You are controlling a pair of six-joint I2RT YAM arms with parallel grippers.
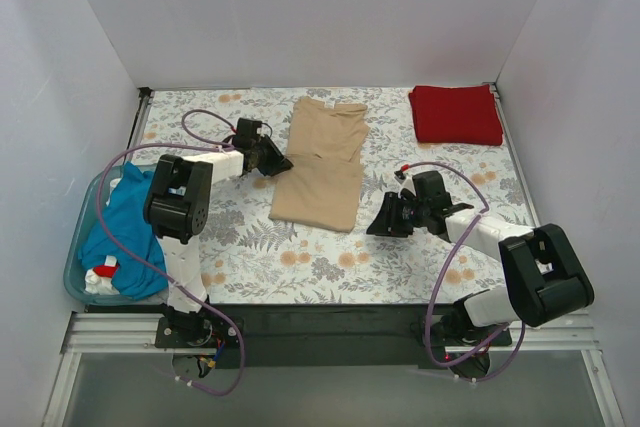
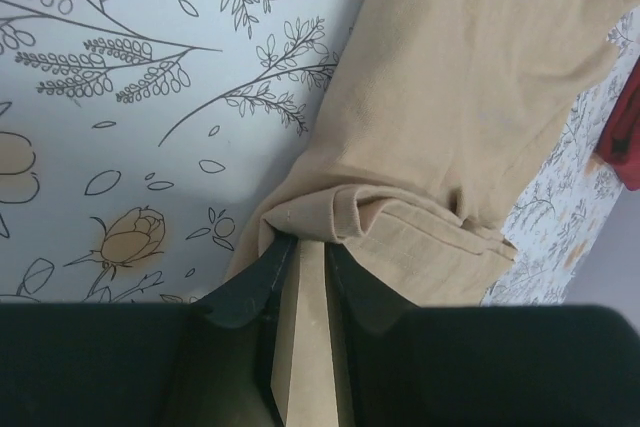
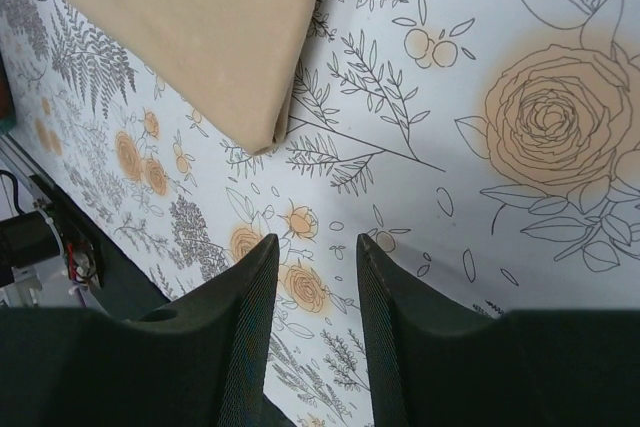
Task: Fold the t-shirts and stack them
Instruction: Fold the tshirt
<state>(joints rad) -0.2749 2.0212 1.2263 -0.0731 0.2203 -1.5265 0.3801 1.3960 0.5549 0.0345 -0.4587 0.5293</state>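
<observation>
Near edge, L side: light blue tub (image 1: 72,265) w/ the teal t-shirt (image 1: 128,222) heaped in it, unfolded, part draped over the rim.

R gripper (image 3: 315,242) hangs low over the floral tablecloth (image 1: 300,257), near-right of centre. Its jaws stand apart w/ nothing btwn them, only printed flowers showing in the gap. So it is released and holds nothing. The near-right corner of the tan t-shirt (image 1: 320,167) lies just ahead of it, not touching.

L gripper (image 2: 308,247) sits further in, at the tan shirt's L edge about halfway along. The fingers (image 2: 250,287) are parted and sit either side of a rumpled bit of hem. Tan cloth shows flat in the gap btwn them, and the jaws look let go rather than pinching.

Tan shirt is mid-table, its near part folded up over the middle, slightly tilted. Neck end points to the far wall, a folded edge toward the arms. It lies flat on the cloth, w/ a small bunch of fabric only where the L fingers are.

Far R corner: dark red t-shirt (image 1: 455,114), already folded to a neat rectangle, lying alone and well apart from the tan one. Nothing is stacked on it.
</observation>
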